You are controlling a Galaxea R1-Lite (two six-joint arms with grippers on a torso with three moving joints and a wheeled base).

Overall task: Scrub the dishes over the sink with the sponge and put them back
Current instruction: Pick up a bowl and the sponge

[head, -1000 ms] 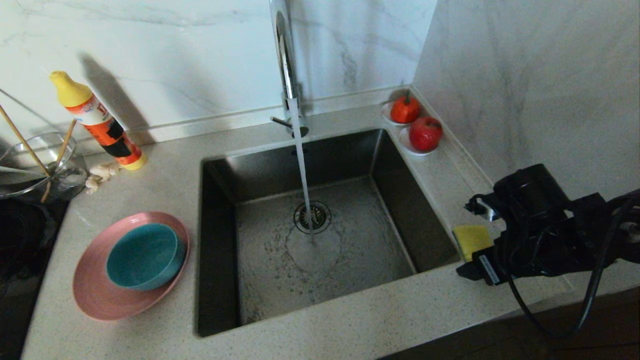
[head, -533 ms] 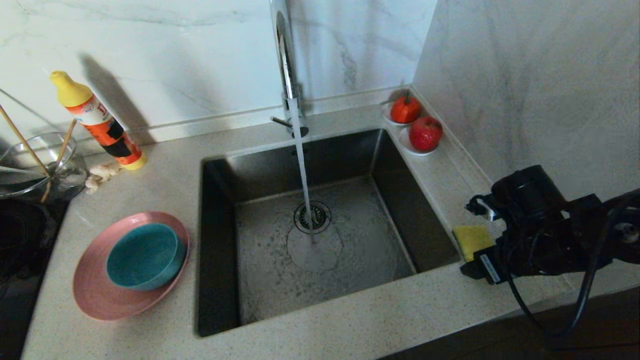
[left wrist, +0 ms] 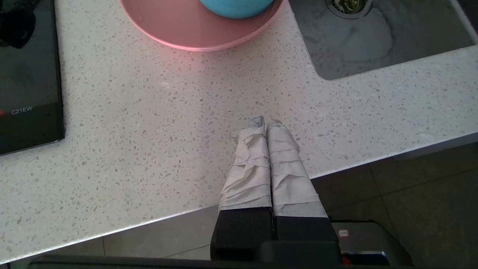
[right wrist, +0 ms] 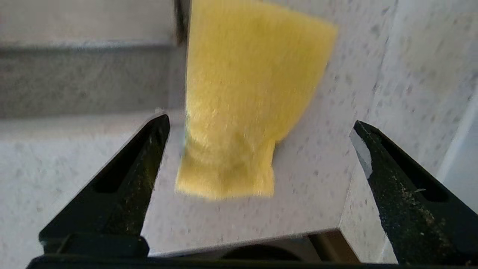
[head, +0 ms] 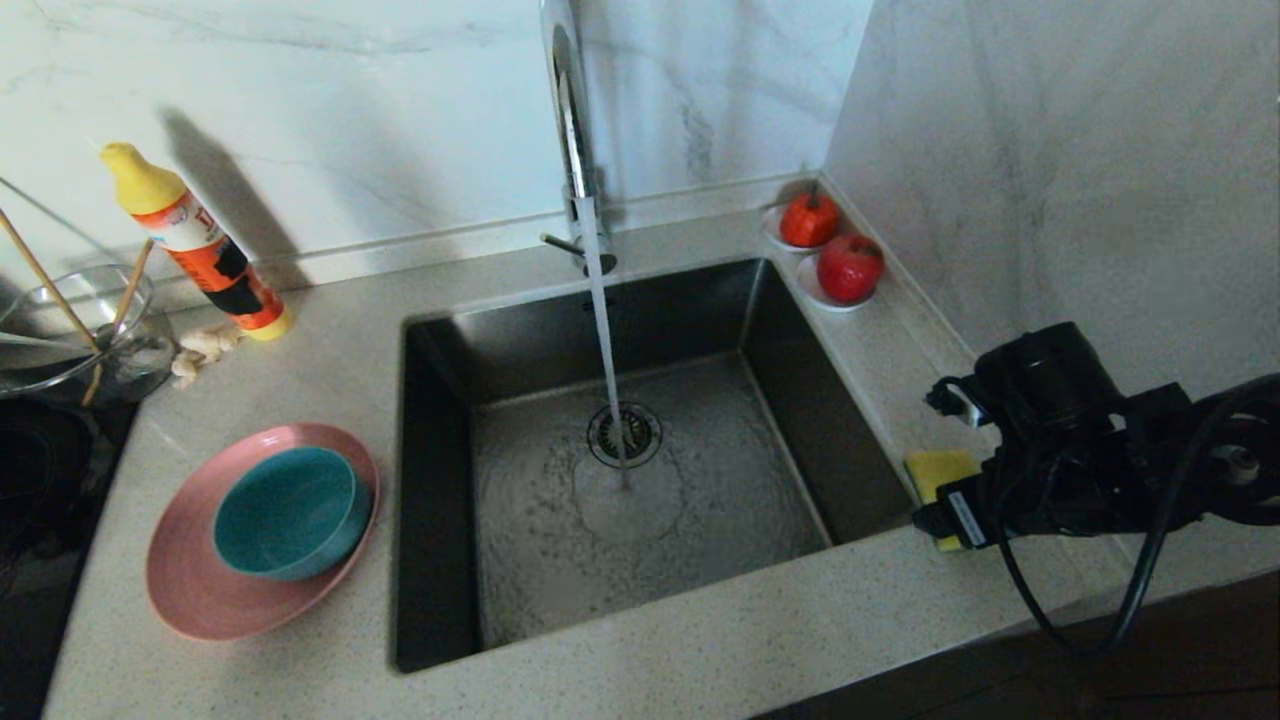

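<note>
While water runs into the sink [head: 640,500], the yellow sponge [right wrist: 242,104] sits at its 3 o'clock, fuzzy face up; right gripper [right wrist: 257,157] gapes wide around it, left gripper [left wrist: 267,130] pinched closed.

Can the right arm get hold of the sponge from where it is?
Probably yes: the right gripper is open, its fingers apart on either side of the sponge.
</note>
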